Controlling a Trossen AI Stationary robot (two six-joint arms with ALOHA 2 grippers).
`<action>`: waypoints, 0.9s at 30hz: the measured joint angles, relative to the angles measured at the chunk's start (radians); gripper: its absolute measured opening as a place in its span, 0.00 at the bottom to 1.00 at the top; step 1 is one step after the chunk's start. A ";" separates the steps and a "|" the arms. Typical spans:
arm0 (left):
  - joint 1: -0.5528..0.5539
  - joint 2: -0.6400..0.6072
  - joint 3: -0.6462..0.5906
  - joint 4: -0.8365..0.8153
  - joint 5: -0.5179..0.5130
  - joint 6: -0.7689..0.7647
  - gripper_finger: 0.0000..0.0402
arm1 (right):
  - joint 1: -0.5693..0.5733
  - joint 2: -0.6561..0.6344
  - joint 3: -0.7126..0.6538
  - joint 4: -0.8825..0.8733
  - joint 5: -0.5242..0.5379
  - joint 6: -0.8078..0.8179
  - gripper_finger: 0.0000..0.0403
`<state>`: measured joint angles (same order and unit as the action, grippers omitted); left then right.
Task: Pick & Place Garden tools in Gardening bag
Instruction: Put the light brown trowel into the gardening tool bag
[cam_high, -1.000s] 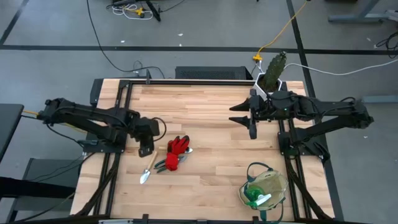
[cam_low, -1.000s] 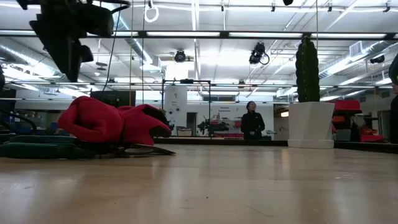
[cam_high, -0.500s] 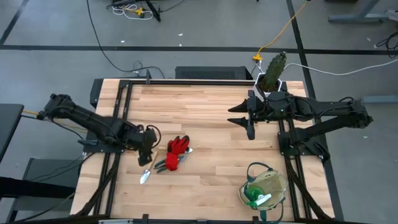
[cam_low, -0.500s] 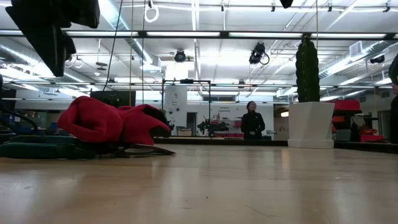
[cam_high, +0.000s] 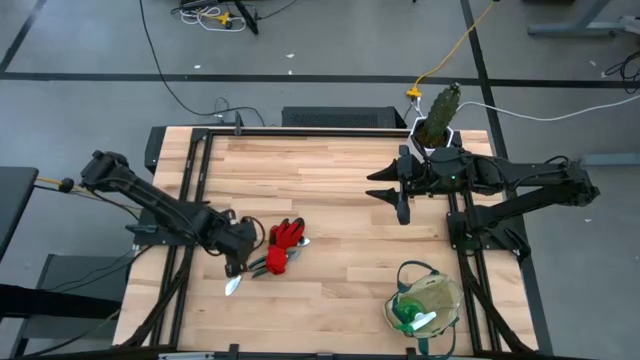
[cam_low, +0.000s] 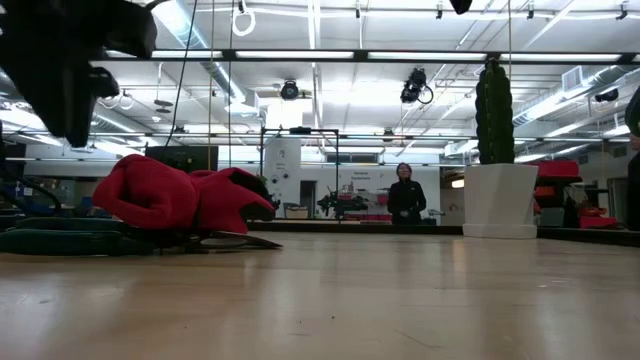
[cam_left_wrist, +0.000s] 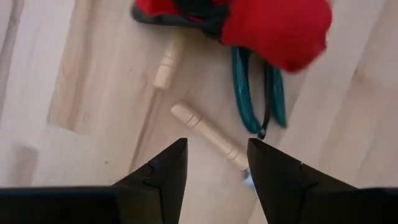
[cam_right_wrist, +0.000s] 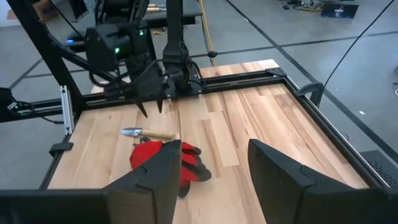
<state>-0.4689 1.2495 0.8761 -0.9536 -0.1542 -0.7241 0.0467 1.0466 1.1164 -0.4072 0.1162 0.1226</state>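
Note:
The trowel lies on the table near the left, its wooden handle just beyond my left gripper's tips. My left gripper hovers open above it, pointing down and touching nothing. Beside the trowel lie the red gloves and the teal-handled pruners; a second wooden handle sticks out from under the gloves. The gardening bag stands at the near right with the green-and-white spray bottle inside. My right gripper waits open, raised over the far right.
A green cactus in a white pot stands at the far right corner, behind my right arm. Bare wooden tabletop lies between the tools and the bag. A person stands far off in the room.
My left gripper has swung toward the table's near edge and sunk a little, coming from beside the gloves to above the trowel's handle, and it has turned about its own axis. Its fingers have stayed open. The tools have not moved.

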 joint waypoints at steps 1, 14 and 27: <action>-0.007 0.011 0.000 0.000 0.000 0.054 0.43 | 0.000 0.000 0.000 0.000 0.000 0.000 0.46; -0.035 0.034 0.000 -0.004 0.100 0.822 0.43 | 0.000 0.000 0.000 0.000 0.000 0.000 0.46; -0.023 0.034 0.000 0.008 0.133 1.296 0.43 | 0.000 0.000 0.000 0.000 0.000 0.000 0.46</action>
<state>-0.4916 1.2839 0.8761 -0.9453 -0.0214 0.5717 0.0467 1.0466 1.1164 -0.4076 0.1158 0.1226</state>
